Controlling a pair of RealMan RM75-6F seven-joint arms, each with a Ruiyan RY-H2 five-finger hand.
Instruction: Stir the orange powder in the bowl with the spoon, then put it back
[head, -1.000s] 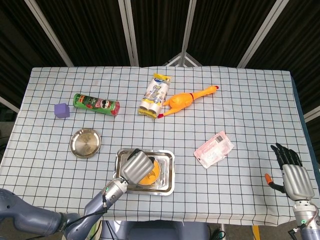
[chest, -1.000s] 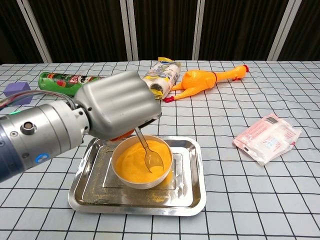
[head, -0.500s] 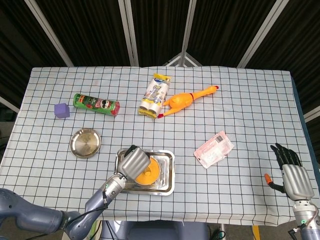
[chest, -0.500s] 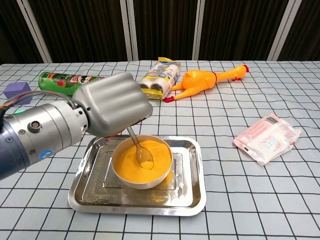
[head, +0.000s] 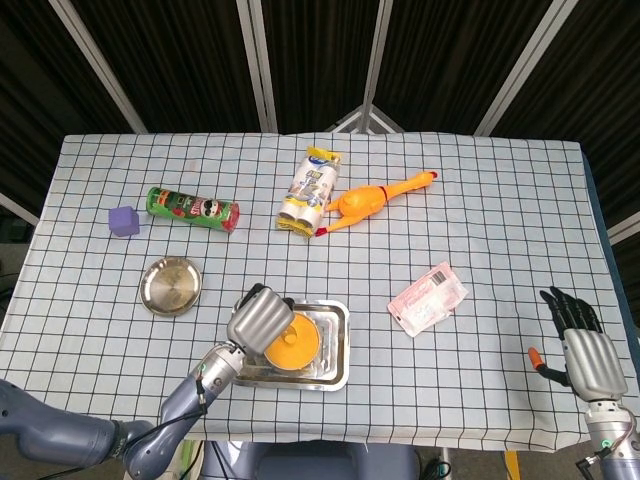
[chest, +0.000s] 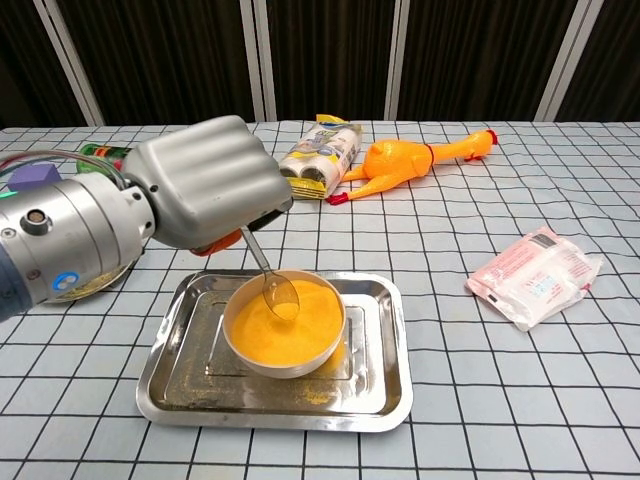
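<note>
- Left hand (chest: 205, 180) clamped on the spoon (chest: 272, 280), fingers closed round the handle; shifted toward the table's left over the last second.
- Spoon bowl dragged from the near right of the orange powder (chest: 285, 325) up to its far left edge, handle at about the same slant.
- Bowl (head: 291, 345) sitting in the steel tray (head: 335, 345), unmoved.
- Reads as one sweep of the stir, mid-stroke; spoon tip at or just into the powder, depth hard to tell.
- Return of the spoon not yet begun.
- Right hand (head: 582, 350) idle at the table's near right edge, fingers apart, holding nothing, unchanged.
- Small round dish (head: 170, 285) left of the tray, a possible resting place for the spoon.
</note>
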